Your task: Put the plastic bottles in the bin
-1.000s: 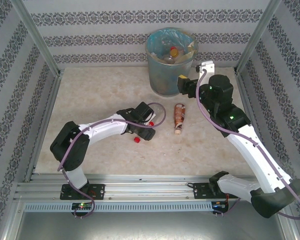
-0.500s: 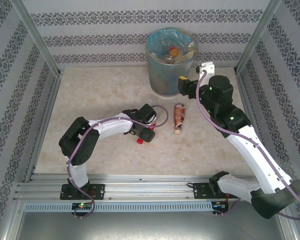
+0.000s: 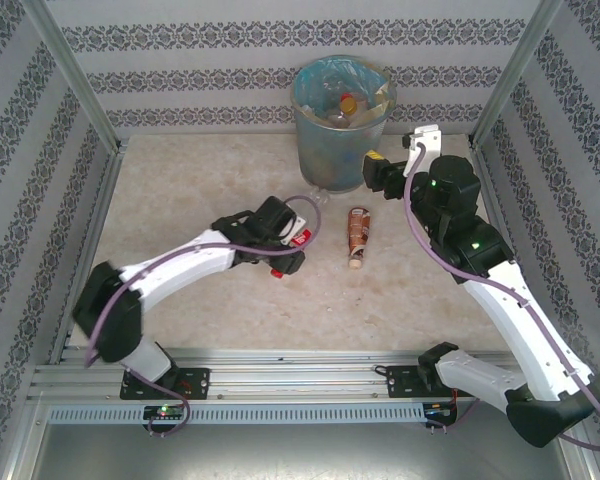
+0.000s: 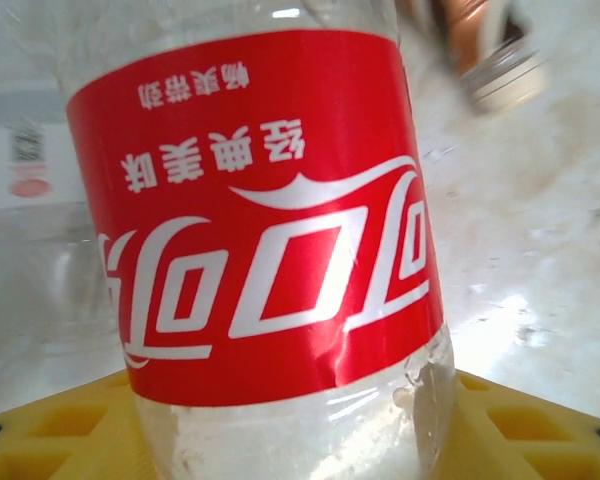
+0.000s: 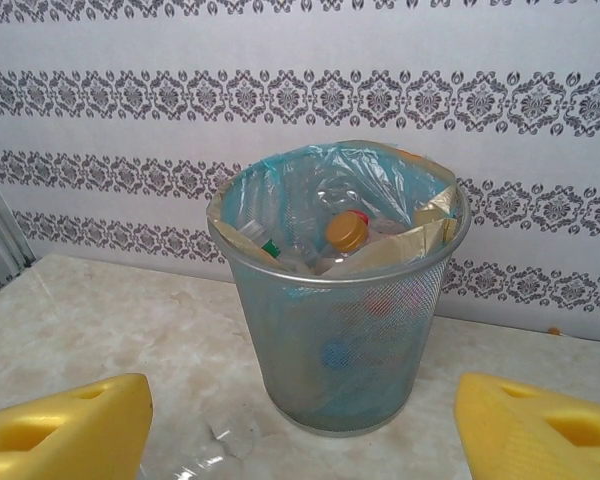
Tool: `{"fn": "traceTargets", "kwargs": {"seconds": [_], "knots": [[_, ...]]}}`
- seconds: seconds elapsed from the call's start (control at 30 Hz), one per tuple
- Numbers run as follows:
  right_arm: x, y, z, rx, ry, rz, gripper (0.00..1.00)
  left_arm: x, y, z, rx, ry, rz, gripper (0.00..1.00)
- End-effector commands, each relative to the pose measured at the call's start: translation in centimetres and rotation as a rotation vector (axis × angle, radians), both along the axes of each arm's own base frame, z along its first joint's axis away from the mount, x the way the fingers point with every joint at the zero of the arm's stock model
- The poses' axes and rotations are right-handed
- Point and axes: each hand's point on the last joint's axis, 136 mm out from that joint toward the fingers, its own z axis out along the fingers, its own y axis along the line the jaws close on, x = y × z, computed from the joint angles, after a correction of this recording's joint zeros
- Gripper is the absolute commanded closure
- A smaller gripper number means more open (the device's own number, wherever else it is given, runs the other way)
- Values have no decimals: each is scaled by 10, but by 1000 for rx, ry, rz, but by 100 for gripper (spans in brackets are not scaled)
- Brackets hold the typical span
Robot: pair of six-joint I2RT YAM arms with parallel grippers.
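plastic bottles [image 5: 345, 232] are already piling up inside the bin [image 3: 325, 160], so you are looking at a job that is mostly done, judging by the heap under the rim. two are waiting outside it. the red-label bottle [image 4: 260, 220] is sitting between the yellow fingers [image 4: 60, 430] of your left gripper [image 3: 283, 258], which is clenching on its clear body just past the label, low over the middle of the table [image 3: 200, 180]. the brown-label bottle [image 3: 357, 232] is lying on its side just to the right of that, well apart from the bin. the held bottle's clear end [image 5: 218, 448] is pointing toward the bin's foot. your right gripper [image 3: 372, 170] is hanging beside the bin with its jaws spread wide and nothing between them.

you are handling thin, glossy plastic here: the gripped bottle is round and see-through, and i would expect its wall to be giving a little under the pads. its label is wrapping smooth and tight around it. the bin is tapering, round, grey wire mesh, with a crinkly light blue bag folding over its rim. the table is looking hard and marbled, so a dropped bottle is likely rolling.
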Motion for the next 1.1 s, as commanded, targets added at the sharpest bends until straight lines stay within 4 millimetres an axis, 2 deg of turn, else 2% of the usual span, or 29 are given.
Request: {"fn": "traceTargets", "kwargs": {"seconds": [0.0, 0.1, 0.2, 0.3, 0.4, 0.53, 0.87, 1.07], "knots": [[-11, -3, 29, 30, -72, 10, 21, -11, 6, 36, -84, -95, -51, 41], [-16, 12, 39, 67, -96, 99, 21, -22, 7, 74, -191, -226, -111, 41], [-23, 38, 48, 112, -101, 252, 21, -30, 9, 109, -298, -371, -149, 41], [-28, 70, 51, 164, -66, 429, 18, -35, 10, 136, -359, -472, -171, 42], [-30, 93, 53, 226, -19, 556, 15, -39, 11, 153, -397, -531, -191, 42], [-28, 113, 52, 314, 36, 643, 13, -47, 9, 165, -441, -576, -231, 43], [-40, 159, 51, 386, 134, 867, 12, -54, 4, 167, -454, -571, -285, 44], [-37, 168, 44, 388, 179, 890, 16, -54, 6, 168, -452, -590, -278, 45]]}}
